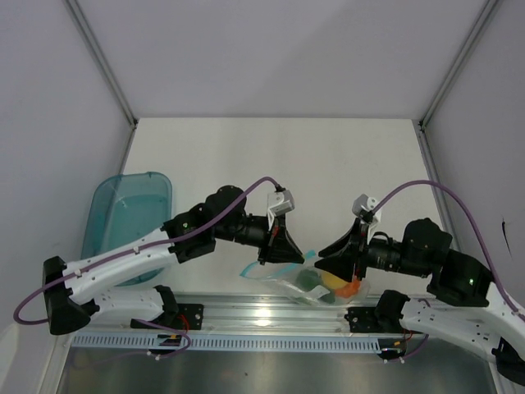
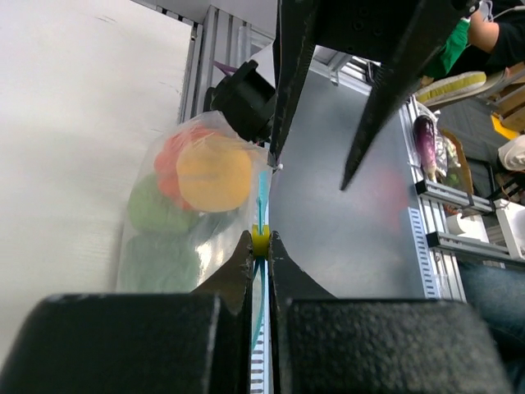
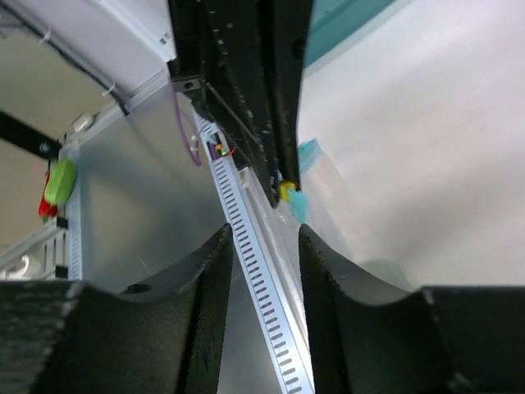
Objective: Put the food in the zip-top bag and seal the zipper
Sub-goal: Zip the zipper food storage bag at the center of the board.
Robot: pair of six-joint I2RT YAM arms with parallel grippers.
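Tray [image 1: 131, 205] at far left; the left gripper [image 2: 260, 243] pinches the zipper [image 2: 262, 205] of the bag [image 1: 283, 275], which hangs with the food [image 2: 215, 172] inside at the table's [image 1: 271, 164] near edge, and the right gripper [image 3: 263, 238] beside it stands spread, empty.

Both the left arm [image 1: 139, 256] and right arm [image 1: 447, 275] fold inward, tips facing each other. The left gripper [image 2: 260, 240] is pinched tight on the zipper [image 2: 262, 201]. The right gripper [image 3: 264, 238] has its fingers apart, holding nothing.
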